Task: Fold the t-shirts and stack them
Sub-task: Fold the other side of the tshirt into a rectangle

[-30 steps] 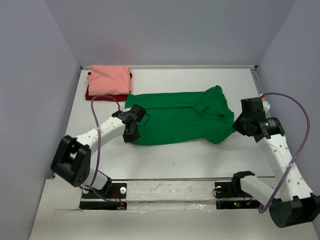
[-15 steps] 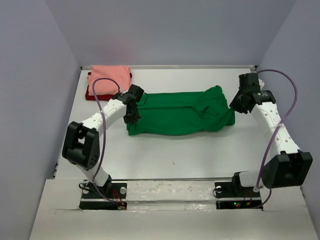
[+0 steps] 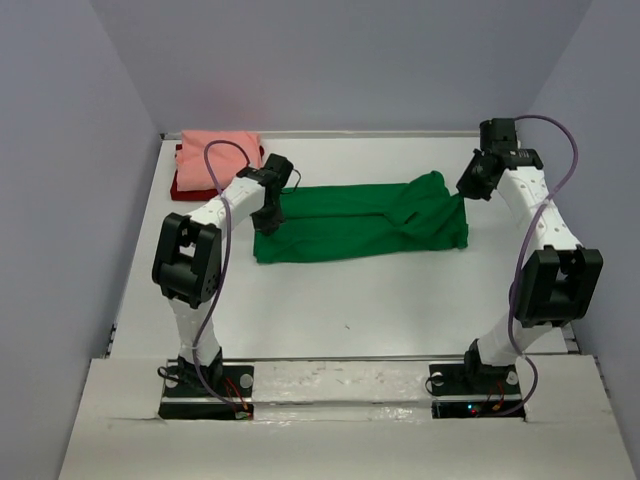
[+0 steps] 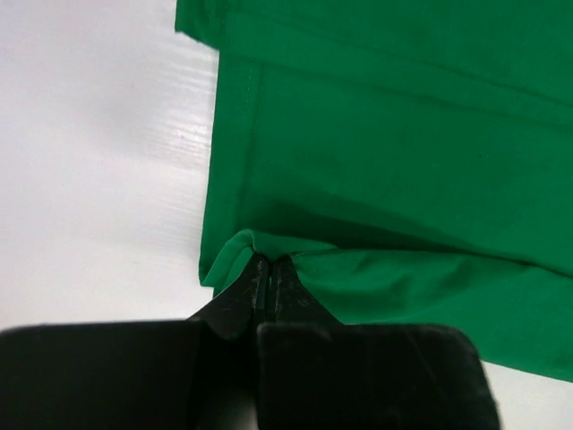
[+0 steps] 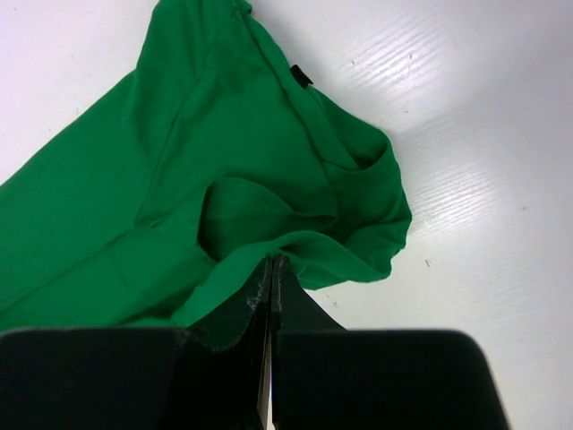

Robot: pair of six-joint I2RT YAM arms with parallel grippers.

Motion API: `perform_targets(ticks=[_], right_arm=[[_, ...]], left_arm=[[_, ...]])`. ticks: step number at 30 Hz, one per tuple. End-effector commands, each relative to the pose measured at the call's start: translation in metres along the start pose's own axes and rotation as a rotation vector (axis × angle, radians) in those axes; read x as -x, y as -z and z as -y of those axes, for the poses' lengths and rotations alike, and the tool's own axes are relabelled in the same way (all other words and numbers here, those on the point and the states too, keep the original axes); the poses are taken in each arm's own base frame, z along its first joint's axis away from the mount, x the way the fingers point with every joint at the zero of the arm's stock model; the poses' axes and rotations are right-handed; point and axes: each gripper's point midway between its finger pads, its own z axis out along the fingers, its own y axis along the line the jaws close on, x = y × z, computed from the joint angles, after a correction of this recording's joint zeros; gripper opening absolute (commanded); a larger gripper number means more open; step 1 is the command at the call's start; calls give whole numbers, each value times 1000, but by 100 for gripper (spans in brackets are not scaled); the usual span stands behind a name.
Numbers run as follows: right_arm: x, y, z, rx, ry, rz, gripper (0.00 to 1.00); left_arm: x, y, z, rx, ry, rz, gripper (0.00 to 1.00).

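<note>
Pale lilac walls close in the white desk [image 3: 400, 300] at the left, back and right. Seen from above, the green shirt [image 3: 360, 222] lies as a long band across the middle of the desk, held at both ends. The left arm [image 3: 225, 198] reaches its left end and the right arm [image 3: 545, 225] its right end. A wide bare stretch of desk lies between the shirt's near edge and the arm bases. A narrower strip runs behind it to the back wall. In the far left corner the pink shirt [image 3: 215, 155] sits folded on the dark red shirt [image 3: 183, 189], near the green shirt's left end but apart from it.

From the left wrist, the left jaws are pressed together on a small fold of the green shirt's stitched edge, with bare desk to the left.

From the right wrist, the right jaws are clamped on a bunched green hem by the neck opening, and bare desk spreads to the right. A small dark tag [image 5: 300, 76] shows at the collar, but any writing on it is too small to read.
</note>
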Motion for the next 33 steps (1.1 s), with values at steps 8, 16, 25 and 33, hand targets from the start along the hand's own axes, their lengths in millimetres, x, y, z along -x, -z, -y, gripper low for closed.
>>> perform_targets(ticks=[8,16,25,33], right_arm=[[28,-8,-12,45,32,22,0],[44,-10,1,23,8,40,0],[41,-30,-2,35,6,-5,0],[39,-45,-3,26,7,-29,0]], left_arm=[[47,12,-11,28,6,66,0],[47,7,-32,64,32,68,0],[55,-3,-26,70,21,56,0],[74,-6,-17,71,16,73,0]])
